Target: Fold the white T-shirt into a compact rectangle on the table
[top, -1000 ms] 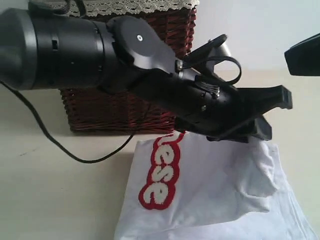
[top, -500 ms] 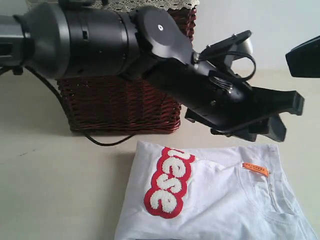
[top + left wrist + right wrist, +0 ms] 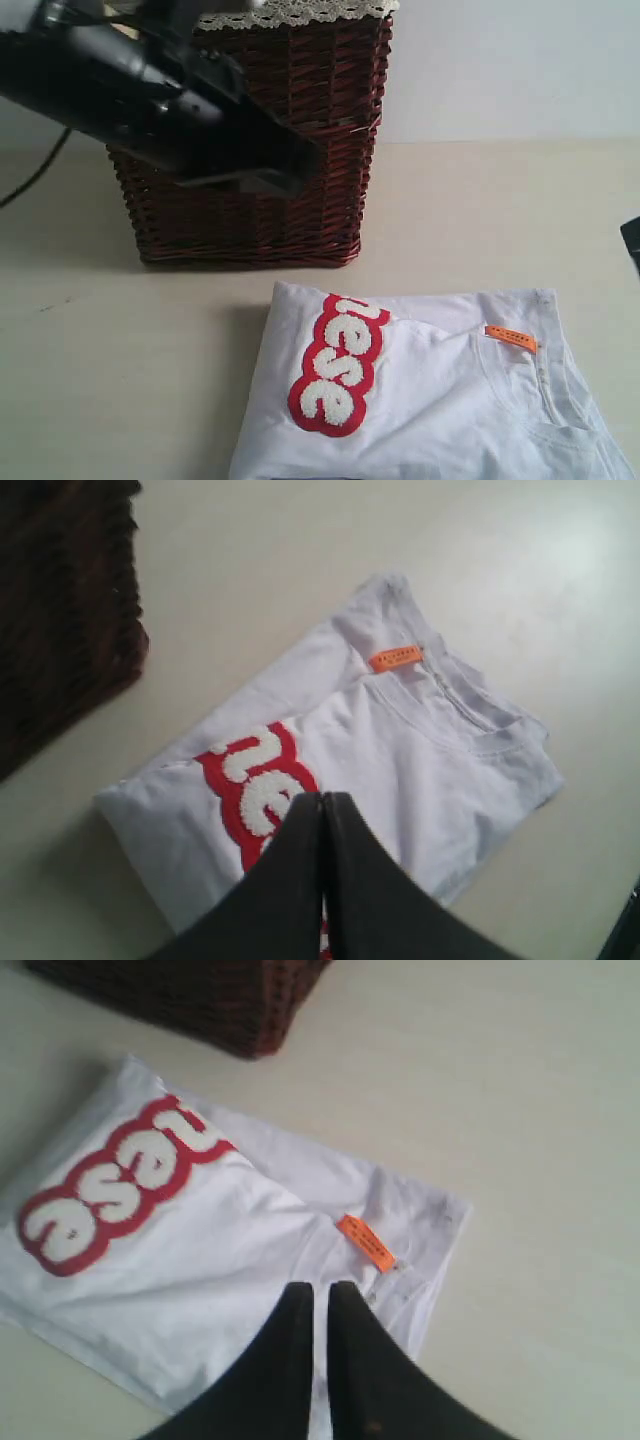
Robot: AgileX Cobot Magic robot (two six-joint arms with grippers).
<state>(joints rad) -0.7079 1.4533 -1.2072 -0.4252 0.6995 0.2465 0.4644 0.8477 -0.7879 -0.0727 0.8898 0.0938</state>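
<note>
Exterior: left arm [image 3: 170, 120], blurred, slants across the wicker basket [image 3: 300, 215] at 10 o'clock; folded white T-shirt [image 3: 440, 400] lies on the table [image 3: 120, 380] at 5 o'clock | Left wrist: left gripper [image 3: 322, 805] pressed together, empty, above the shirt | Right wrist: right gripper [image 3: 318, 1295] all but pressed together, empty, near the neck label [image 3: 365, 1243]

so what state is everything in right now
white cotton T-shirt with red-outlined letters: folded into a rough rectangle, flat on the table, not held
small orange neck label: showing on top
dark red wicker basket: upright, apart from the shirt
pale cream table: bears shirt and basket
left gripper: shut, empty, clear of the shirt
right gripper: shut, empty, clear of the shirt
</note>
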